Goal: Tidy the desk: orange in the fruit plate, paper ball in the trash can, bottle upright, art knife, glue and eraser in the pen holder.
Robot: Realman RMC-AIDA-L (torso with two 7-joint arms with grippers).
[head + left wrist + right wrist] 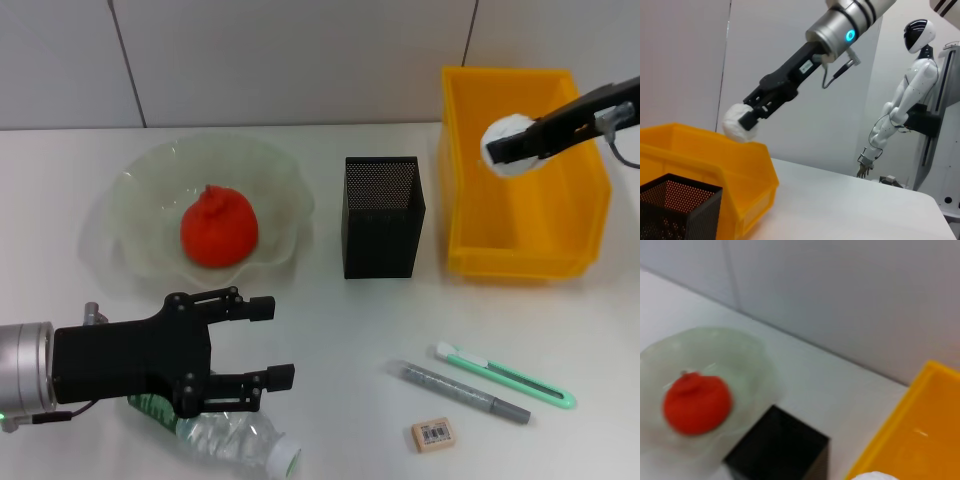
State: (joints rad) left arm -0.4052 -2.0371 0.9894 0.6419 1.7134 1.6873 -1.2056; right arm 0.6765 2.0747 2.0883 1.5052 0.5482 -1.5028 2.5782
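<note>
Now the right end effector [512,147] hangs over the yellow bin [572,262], clamped on the paper ball [506,143]; the bin lies straight below, while the left end effector [272,342], fingers apart, hovers by the fallen bottle [240,440]

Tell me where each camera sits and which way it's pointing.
Head: above, looking down at the desk; left gripper open over the clear plastic bottle.
Left wrist: low, looking across at the right gripper holding the white paper ball.
Right wrist: high, looking down at the orange; no fingers visible.
All share the yellow plastic bin.
</note>
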